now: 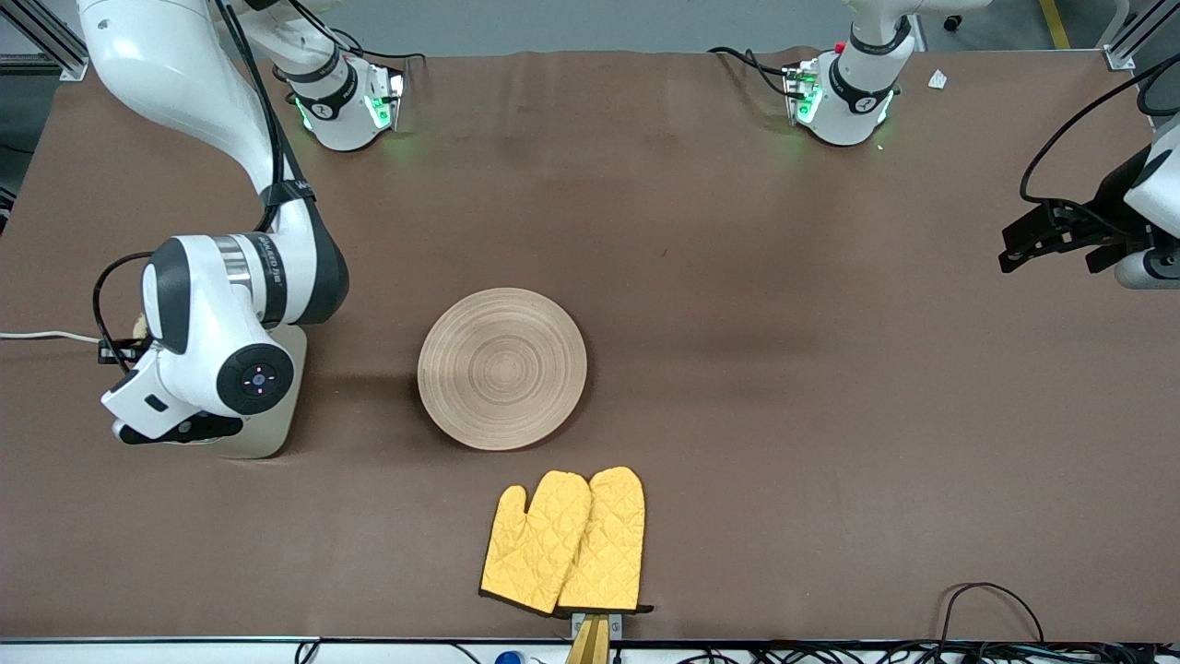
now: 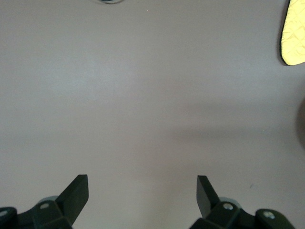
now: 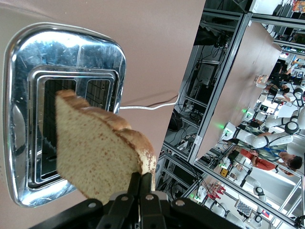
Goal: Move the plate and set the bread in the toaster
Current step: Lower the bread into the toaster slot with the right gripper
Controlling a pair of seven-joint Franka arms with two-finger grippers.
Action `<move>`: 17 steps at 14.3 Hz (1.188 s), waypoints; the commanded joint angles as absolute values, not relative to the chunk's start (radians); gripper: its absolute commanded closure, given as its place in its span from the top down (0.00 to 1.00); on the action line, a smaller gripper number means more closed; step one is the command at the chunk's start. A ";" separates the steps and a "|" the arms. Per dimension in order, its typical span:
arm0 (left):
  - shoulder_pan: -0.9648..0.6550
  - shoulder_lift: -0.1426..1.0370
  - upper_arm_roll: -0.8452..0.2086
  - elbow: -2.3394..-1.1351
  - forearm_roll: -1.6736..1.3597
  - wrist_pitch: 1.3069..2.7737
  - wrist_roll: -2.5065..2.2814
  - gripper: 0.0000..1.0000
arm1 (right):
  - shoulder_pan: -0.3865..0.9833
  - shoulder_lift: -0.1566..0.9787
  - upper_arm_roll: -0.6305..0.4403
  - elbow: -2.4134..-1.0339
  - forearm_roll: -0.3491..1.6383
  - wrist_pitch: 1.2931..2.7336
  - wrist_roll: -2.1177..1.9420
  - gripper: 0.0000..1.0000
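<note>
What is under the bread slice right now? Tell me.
The bread, pinched at its edge by the right gripper, hangs over the toaster and its open slots. The slice covers part of the slots, so their insides are mostly hidden.

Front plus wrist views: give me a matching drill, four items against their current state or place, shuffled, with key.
Items:
1. bread
2. plate
3. oven mitts
4. left gripper

States:
A. open over bare table
B. on the table, nearest the front camera
C. pinched in the right gripper above the toaster slots
D. bare, mid-table, farther from the camera than the mitts

Pairs: 1-C, 2-D, 3-B, 4-A
</note>
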State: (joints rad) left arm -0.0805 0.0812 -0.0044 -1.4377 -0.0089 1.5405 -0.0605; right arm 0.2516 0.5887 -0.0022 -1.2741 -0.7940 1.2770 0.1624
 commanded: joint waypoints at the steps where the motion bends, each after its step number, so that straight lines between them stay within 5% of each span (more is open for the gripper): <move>1: -0.078 0.075 -0.011 -1.425 0.011 1.520 -0.063 1.00 | 0.236 0.604 0.009 -1.253 -0.822 1.270 0.143 0.00; 17: -0.081 0.074 -0.012 -1.425 0.009 1.520 -0.064 1.00 | 0.222 0.683 0.011 -1.262 -0.695 1.379 0.245 0.00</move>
